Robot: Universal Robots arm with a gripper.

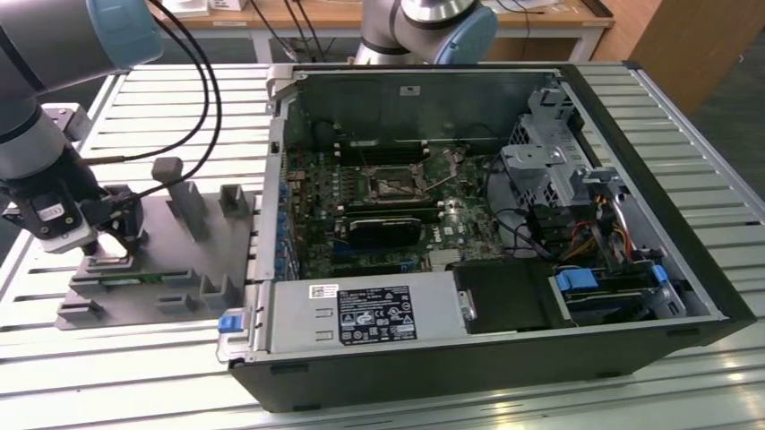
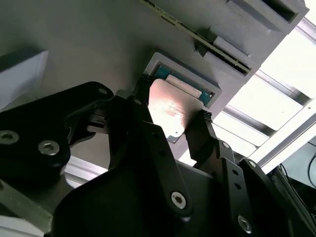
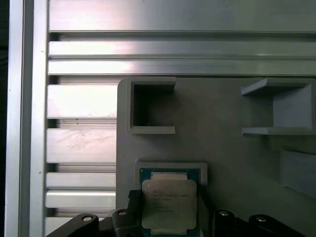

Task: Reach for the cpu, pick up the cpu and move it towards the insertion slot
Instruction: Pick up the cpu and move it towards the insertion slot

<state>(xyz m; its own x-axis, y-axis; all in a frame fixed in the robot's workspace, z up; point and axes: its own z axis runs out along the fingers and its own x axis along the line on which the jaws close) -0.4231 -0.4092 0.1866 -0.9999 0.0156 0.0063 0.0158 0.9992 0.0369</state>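
The cpu point(image 3: 169, 205) is a shiny silver square chip. My gripper point(image 2: 173, 116) is shut on it, with a black fingertip point(image 2: 140, 96) pressed against each of two opposite edges. The cpu point(image 2: 170, 111) hangs just above a shallow square recess point(image 2: 190, 81) of the grey tray point(image 1: 156, 300) and overlaps the recess rim. In the exterior view my gripper point(image 1: 107, 253) is low over the middle of the tray's left side. The insertion slot point(image 1: 392, 185), a dark square socket in a metal frame, lies on the green board inside the open computer case, far to the exterior view's right of my gripper.
The grey tray carries upright posts point(image 1: 192, 202) and box-shaped holders point(image 3: 150, 106). The open case's metal wall point(image 1: 278, 179) stands between tray and board. A long black card point(image 1: 385, 230) lies below the socket. Cables point(image 1: 197, 81) hang from the arm. Ribbed aluminium table point(image 1: 143, 367) surrounds everything.
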